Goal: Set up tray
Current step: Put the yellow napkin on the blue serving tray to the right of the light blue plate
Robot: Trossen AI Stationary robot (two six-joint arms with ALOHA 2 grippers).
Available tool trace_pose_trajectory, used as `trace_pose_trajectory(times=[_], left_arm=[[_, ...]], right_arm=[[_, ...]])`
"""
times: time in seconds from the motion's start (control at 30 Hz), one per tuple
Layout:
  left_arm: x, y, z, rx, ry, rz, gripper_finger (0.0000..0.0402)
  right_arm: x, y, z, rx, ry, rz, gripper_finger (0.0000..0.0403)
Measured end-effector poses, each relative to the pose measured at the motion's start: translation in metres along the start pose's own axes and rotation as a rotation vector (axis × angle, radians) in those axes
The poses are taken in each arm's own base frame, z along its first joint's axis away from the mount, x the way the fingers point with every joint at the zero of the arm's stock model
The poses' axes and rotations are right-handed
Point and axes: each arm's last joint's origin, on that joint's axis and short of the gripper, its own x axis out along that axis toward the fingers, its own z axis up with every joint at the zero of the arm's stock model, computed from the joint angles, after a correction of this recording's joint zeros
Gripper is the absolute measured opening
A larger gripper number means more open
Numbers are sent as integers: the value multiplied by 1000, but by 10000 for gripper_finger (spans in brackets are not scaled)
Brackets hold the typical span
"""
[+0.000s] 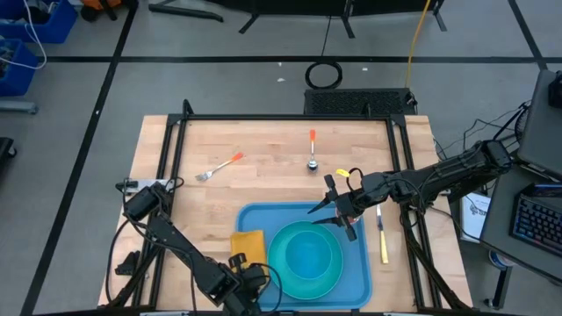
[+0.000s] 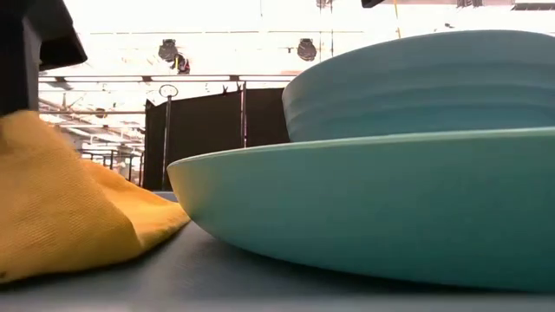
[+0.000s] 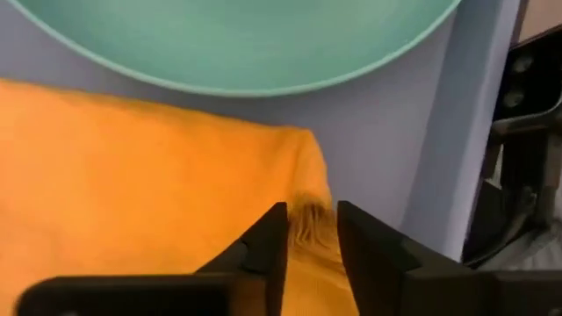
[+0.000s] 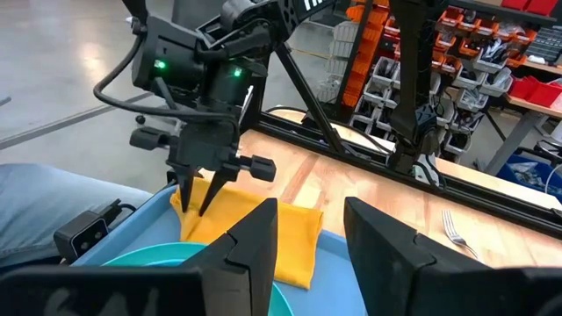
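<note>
Yellow-orange napkin [image 3: 149,175] cloth fills the left wrist view, and the left gripper [image 3: 309,230] hangs just over its corner with the fingers [image 3: 263,241] a little apart, the cloth gathered up between them. That napkin lies on the blue tray [image 1: 356,268], which sits on the wooden counter [image 1: 263,175] at about 6 o'clock from the counter's middle, holding a teal plate [image 1: 307,276] with a teal bowl [image 1: 309,250] on it. I judge the tray to be stiff moulded plastic, light on its own but now loaded, smooth and likely slippery under metal fingers; the raised rim is the natural place to pinch, best at a long side so the dishes do not slide. From the left fingers the tray floor is directly below, under the cloth, with its near rim toward 6 o'clock. The right gripper [image 1: 338,209] hovers at the tray's 12 o'clock edge, above the bowl's far side, fingers [image 4: 255,241] spread and empty. A fork [image 1: 219,167], a spoon [image 1: 312,149] and a knife [image 1: 382,237] lie on the counter off the tray.
</note>
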Motion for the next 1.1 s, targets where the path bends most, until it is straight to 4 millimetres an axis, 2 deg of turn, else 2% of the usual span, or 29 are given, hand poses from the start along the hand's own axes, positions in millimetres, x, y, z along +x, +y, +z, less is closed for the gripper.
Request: trace_pose_trajectory(times=[0.3,0.5,0.63,0.8,0.9,1.03,1.1], left_arm=[[-3,-5,7,1,11,-78,128],[-22,-10,15,39,-38,-165,128],[-35,-1,14,39,-55,-73,128],[-32,18,11,-25,-53,137,127],[-25,29,17,-34,-9,190,102],[-22,35,27,27,30,181,19],[-21,38,29,51,36,197,11]], right_arm=[[0,0,0,0,1,1,125],[0,0,0,0,1,0,125],[0,0,0,0,1,0,125],[0,0,0,0,1,0,125],[0,0,0,0,2,0,125],[0,0,0,0,2,0,125],[0,0,0,0,1,0,125]])
